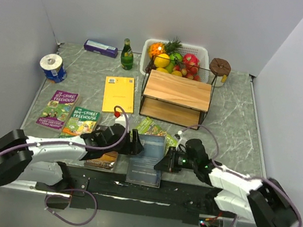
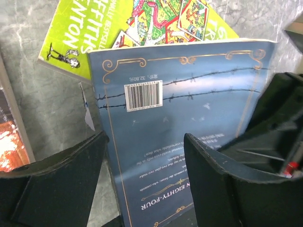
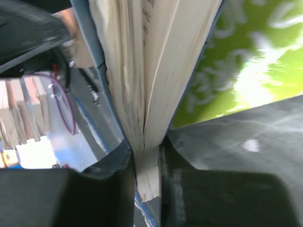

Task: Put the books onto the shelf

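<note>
black base rail [image 1: 138, 195] along the near table edge; both arms reach away from it and inward, low over the table.

progress: nothing shelved yet. shelf [image 1: 177, 90] stands far centre-right, top board bare, and what shows of the lower board is bare too. all books but the blue one lie flat on the table. purple book [image 1: 59, 109] and green treehouse book [image 1: 81, 121] sit side by side at left. brown book [image 1: 102, 160] is near, partly under the left arm. blue book [image 1: 146, 160] is near centre, its far edge overlapping a second green book [image 1: 154, 128] that lies just in front of the shelf. a flat yellow item [image 1: 119, 94] lies left of the shelf; book or pad, cannot tell. every book is left to go, and the blue one looks to be first.

left gripper [image 2: 144, 151]: at the blue book's left edge, jaws wide apart, one finger over bare table, the other over the cover. holds nothing. whether it touches the cover, cannot tell.

right gripper [image 3: 144, 149]: at the book's right edge, forearm stretched low, pointing left. jaws closed in on the page block, fingers [image 3: 109, 189] pressing it from both sides, pages fanned beyond the pinch. judged a grip on the blue book, thin and close to the edge. the book is held up off the table at that edge.
</note>
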Motion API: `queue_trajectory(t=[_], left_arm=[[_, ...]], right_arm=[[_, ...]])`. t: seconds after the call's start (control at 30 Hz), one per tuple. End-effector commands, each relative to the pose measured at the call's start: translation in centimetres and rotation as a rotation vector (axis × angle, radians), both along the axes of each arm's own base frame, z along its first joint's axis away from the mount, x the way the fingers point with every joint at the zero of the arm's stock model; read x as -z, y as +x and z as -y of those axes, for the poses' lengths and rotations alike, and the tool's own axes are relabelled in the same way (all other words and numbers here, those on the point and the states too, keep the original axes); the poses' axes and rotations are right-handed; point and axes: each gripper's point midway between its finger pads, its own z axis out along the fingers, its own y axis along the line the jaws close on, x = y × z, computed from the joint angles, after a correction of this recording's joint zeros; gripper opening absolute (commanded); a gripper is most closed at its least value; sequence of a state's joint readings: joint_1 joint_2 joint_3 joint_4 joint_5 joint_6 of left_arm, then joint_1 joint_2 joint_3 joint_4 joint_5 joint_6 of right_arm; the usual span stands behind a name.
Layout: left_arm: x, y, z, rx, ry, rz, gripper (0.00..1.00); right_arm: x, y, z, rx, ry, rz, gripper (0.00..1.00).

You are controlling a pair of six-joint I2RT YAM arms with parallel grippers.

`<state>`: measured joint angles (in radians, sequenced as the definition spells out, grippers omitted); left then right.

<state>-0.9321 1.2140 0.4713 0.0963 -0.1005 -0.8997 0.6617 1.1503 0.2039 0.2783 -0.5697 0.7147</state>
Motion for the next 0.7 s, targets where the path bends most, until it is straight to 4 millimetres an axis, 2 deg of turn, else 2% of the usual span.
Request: queue_trajectory(t=[0.0,0.03,0.1,0.13,0.17,0.2,0.23,0.3,0.33,0.37,0.43,0.53,0.6,0.67], left_arm=[[-3.2,0.5,-1.0,-0.040,0.004,0.072,0.75],[-4.1,0.6,-1.6,-0.041,0.023,0.092,0.77],[-9.2,1.6,-2.0,-0.078,-0.045,0.198,0.81],[-10.3,1.6,-2.6,-0.079,-0.040,0.228,0.84],[-12.9,2.0,-2.8,-0.098,-0.073,0.277,0.87],[-15.3,1.8,-3.3,-0.102,-0.119,0.329,0.95],[-16.8,1.8,-3.5,-0.089,-0.134,0.371,0.99],[-20.4,0.8,-3.5,-0.030,-0.209,0.437,0.97],[-21.3,0.4,-3.4,0.015,-0.211,0.477,0.96],[-22.2,0.1,-3.4,0.040,-0.224,0.497,0.96],[-23.3,-1.1,-3.0,0.133,-0.249,0.514,0.96],[-24.0,-2.1,-3.5,0.188,-0.303,0.522,0.96],[-25.0,-2.5,-4.2,0.187,-0.347,0.547,0.96],[-25.2,-2.6,-5.0,0.182,-0.367,0.552,0.96]], right_arm=[[-4.2,-1.0,-0.8,-0.052,0.076,0.099,0.06],[-6.2,-0.5,-1.1,-0.049,0.094,0.153,0.02],[-9.1,-0.9,-0.6,-0.057,0.114,0.216,0.00],[-11.8,-0.5,-0.8,-0.051,0.147,0.274,0.00],[-13.6,-0.6,-0.5,-0.047,0.169,0.321,0.00],[-14.3,-0.7,-0.2,-0.059,0.154,0.343,0.00],[-16.9,-0.7,-0.3,-0.066,0.181,0.386,0.00],[-18.9,-1.2,-0.3,-0.115,0.196,0.421,0.00],[-21.4,-1.4,-0.5,-0.136,0.232,0.460,0.00],[-22.1,-1.5,-0.7,-0.161,0.242,0.456,0.00],[-24.9,-2.6,-1.1,-0.254,0.322,0.466,0.00],[-27.9,-3.9,-1.3,-0.343,0.425,0.479,0.00],[-29.0,-4.3,-1.1,-0.366,0.459,0.471,0.00],[-30.0,-4.8,-1.0,-0.404,0.491,0.486,0.00]])
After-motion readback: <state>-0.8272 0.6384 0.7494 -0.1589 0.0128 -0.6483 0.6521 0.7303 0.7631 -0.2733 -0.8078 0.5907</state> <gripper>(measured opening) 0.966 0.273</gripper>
